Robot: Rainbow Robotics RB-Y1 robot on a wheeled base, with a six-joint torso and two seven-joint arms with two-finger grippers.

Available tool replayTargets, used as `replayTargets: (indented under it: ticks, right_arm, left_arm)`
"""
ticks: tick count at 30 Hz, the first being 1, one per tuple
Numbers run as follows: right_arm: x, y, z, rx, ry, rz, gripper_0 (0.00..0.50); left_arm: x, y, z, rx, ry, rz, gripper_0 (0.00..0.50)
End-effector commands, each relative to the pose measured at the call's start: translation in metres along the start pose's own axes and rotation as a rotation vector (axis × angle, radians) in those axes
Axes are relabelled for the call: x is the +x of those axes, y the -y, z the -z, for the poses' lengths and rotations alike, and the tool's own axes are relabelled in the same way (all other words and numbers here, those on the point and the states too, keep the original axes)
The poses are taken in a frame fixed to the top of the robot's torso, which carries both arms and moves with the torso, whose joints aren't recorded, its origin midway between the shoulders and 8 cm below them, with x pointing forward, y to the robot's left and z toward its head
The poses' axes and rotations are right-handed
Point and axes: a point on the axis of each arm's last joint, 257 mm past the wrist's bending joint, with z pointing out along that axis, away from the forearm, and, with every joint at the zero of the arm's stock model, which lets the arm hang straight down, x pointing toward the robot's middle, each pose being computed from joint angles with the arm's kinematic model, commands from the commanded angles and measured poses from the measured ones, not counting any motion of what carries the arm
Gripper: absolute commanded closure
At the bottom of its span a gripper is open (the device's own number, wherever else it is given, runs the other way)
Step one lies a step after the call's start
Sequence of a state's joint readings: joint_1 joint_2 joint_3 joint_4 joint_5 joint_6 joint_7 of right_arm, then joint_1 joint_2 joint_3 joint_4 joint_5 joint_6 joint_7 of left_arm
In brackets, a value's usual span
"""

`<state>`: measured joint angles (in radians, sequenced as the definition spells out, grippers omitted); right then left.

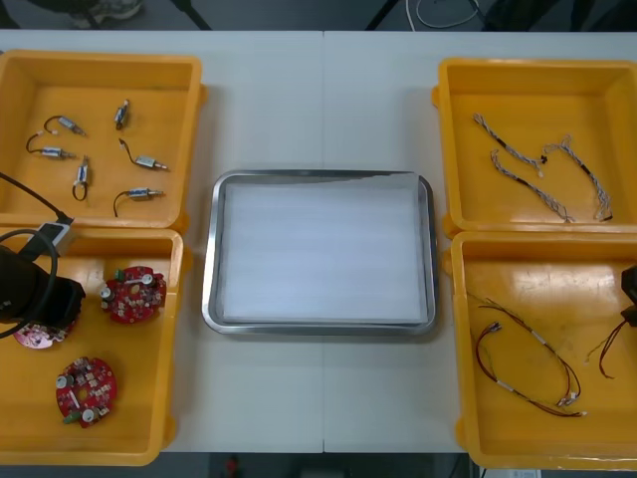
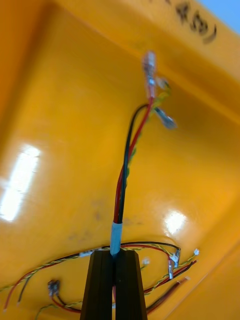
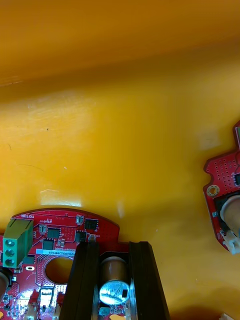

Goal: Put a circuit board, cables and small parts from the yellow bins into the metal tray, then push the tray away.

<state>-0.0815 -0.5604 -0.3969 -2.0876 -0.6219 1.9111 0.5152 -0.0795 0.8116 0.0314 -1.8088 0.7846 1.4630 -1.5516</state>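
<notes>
Each gripper has something clamped.
Lower left of the front view, the left gripper point(image 3: 114, 248) grips a circuit board point(image 3: 60, 222); the tray point(image 1: 212, 261) lies centre; at the right edge, the right gripper point(image 2: 114, 254) pinches a red-and-black cable point(image 2: 127, 165).

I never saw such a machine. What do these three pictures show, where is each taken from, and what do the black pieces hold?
This is a two-armed robot at a light table. The front view looks down from above; each upright picture comes from a camera on one wrist, and the black pieces are that arm's two fingers. A shiny metal tray lies between four yellow plastic bins of small metal parts, round red circuit boards and thin cables. The left gripper, in the near left bin, is shut on a cylinder on one circuit board. The right gripper, in the near right bin, is shut on a thin red and black cable.
</notes>
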Motion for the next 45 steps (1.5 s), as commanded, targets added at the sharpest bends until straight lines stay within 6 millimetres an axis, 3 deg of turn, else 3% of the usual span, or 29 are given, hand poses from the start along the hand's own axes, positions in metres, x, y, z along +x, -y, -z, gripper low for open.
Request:
replayTargets:
  ticks: [1,6,14,18,24,32,45]
  right_arm:
    - [-0.034,-0.019,0.044,-0.049,0.127,0.201,0.500]
    - [-0.040,-0.025,0.061,-0.050,0.173,0.369,0.500]
    - [-0.028,-0.041,0.091,-0.106,0.169,0.620,0.500]
    - [-0.011,-0.054,0.109,-0.139,0.199,0.796,0.500]
    - [0.018,-0.063,0.121,-0.176,0.195,1.011,0.500]
    - [0.055,-0.064,0.133,-0.199,0.161,1.283,0.500]
    - [0.102,-0.059,0.130,-0.169,0.132,1.535,0.500]
  left_arm:
    - [0.009,-0.016,0.008,-0.033,-0.013,0.058,0.500]
    - [0.001,-0.016,0.034,-0.038,-0.017,0.057,0.500]
    - [-0.012,-0.014,0.069,-0.047,0.005,0.038,0.500]
    - [-0.025,-0.008,0.096,-0.058,0.025,0.021,0.500]
    - [-0.038,0.010,0.127,-0.047,0.021,0.042,0.500]
    - [-0.087,0.083,0.161,0.064,0.107,0.067,0.500]
    - [-0.125,0.208,0.167,0.172,0.125,0.021,0.500]
